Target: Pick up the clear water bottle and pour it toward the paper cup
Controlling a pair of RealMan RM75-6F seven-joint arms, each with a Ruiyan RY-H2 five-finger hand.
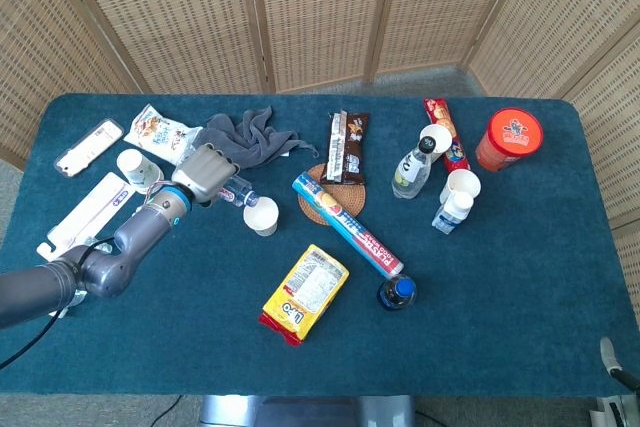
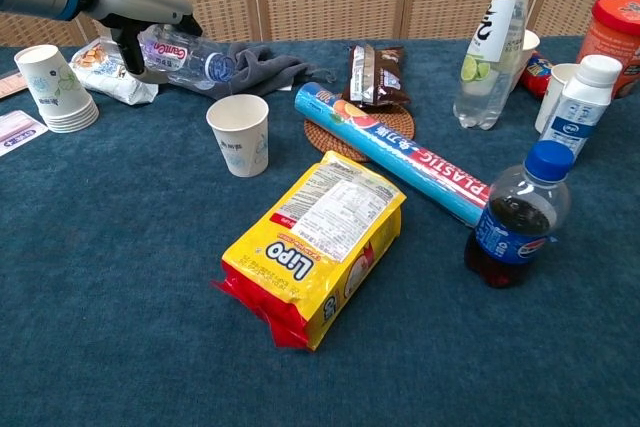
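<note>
Left hand (image 2: 135, 9) is clamped around the clear water bottle (image 2: 188, 54), holding it above the table (image 1: 500, 277) near the far left corner, tipped almost level with its neck aimed at the paper cup (image 2: 239, 134). That cup stands upright on the blue cloth just beside and below the bottle's mouth, not touching it. Behind the bottle lies a crumpled grey towel (image 1: 245, 132), and toward the left edge sit a stack of paper cups (image 2: 52, 88) and a snack packet (image 1: 157, 131). Past the cup, toward the middle of the table, a plastic-wrap tube (image 2: 408, 154) lies across a woven coaster (image 1: 325, 202), with a yellow Lipo bag (image 2: 315, 243) nearer the front edge and a dark cola bottle (image 2: 518, 213) to its right. The right hand shows only in the head view, at the table's near right corner.
</note>
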